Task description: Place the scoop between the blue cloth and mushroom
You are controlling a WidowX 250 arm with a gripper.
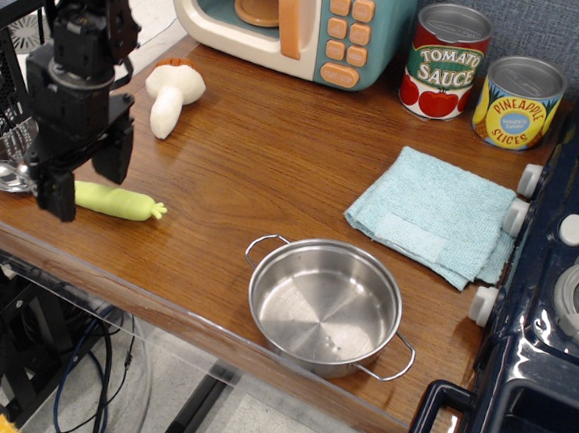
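At the far left edge of the counter (273,165), the hand (84,182) hangs over the bowl end of the scoop (91,195), its two dark fingers (56,196) spread apart with nothing held between them. One finger stands in front of the junction of bowl and handle; the other sits just behind the yellow-green handle. Whether the tips touch the wood cannot be told from this view.

The scoop lies flat, its shiny bowl pointing off the left edge and its handle pointing right. Behind it and well apart lies the mushroom (171,92) on its side, near the toy microwave (295,21).

Further right, a steel pot (325,306) sits at the front, and the blue cloth (438,215) lies beside the stove (554,298), below two cans (486,82).

The risks, as I judge them: the fingers straddle the scoop near the bowl, where the metal is thin and slick, so closing there could pinch off-centre and let the long handle droop or swing. The scoop sits close to the counter's edge, so a glancing push could nudge it overboard. On the carry, the open stretch between mushroom and cloth is wide, yet a low path could knock the mushroom.
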